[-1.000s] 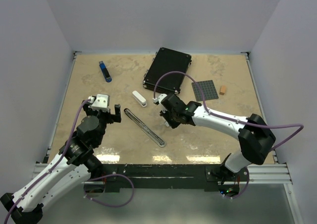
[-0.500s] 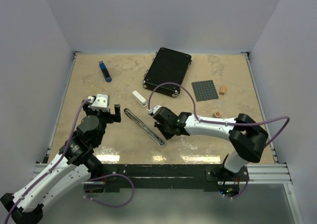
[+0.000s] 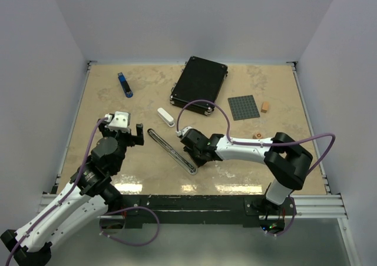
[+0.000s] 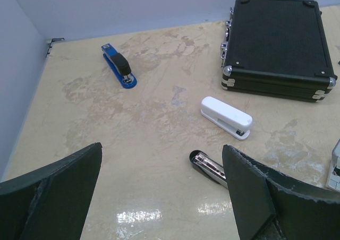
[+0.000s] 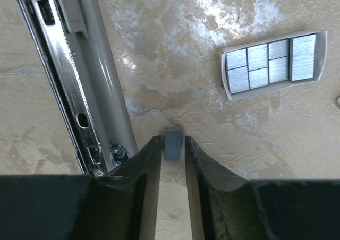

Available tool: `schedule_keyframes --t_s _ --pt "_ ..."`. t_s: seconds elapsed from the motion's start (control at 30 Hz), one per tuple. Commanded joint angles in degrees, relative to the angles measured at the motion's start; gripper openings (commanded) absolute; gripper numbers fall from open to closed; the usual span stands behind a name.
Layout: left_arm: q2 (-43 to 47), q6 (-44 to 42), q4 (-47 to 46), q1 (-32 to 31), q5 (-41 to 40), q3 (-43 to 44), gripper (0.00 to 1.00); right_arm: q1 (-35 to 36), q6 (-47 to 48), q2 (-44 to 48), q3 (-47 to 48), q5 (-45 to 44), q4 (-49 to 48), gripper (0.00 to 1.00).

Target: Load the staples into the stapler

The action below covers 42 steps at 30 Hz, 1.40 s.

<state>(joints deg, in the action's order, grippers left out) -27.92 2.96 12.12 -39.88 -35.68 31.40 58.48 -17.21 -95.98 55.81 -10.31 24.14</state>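
Right gripper [image 5: 173, 142], jaws barely apart, brackets a small grey staple strip [image 5: 173, 138]; I cannot tell if it grips. Staples box [image 5: 272, 65] lies open nearby. The opened stapler [image 5: 59, 80], just beside, is not yet loaded.

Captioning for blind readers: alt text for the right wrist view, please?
A short grey strip of staples sits between the right gripper's fingertips over the beige table; whether they grip it is unclear. The opened stapler runs down the left, and an open tray of staples lies at upper right.
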Motion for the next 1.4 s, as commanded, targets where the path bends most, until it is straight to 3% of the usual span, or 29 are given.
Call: schedule_keyframes --t_s 0.0,0.6,1.1,1.37 --pt "-0.2 0.4 -0.9 0.3 0.7 2.1 1.00 0.1 -1.1 1.8 2.5 -1.6 2.0 0.31" --pt "0.3 0.6 -0.7 0.3 0.7 2.1 1.00 -1.5 -2.7 -3.2 6.9 2.5 7.1 0.40" --pt "0.2 0.5 -0.7 0.3 0.9 2.2 1.00 -3.3 -1.2 -6.0 8.0 3.4 8.6 0.29" --pt "0.0 0.5 -0.7 0.3 0.9 2.2 1.00 -3.0 -1.2 -6.1 7.3 3.5 9.0 0.28"
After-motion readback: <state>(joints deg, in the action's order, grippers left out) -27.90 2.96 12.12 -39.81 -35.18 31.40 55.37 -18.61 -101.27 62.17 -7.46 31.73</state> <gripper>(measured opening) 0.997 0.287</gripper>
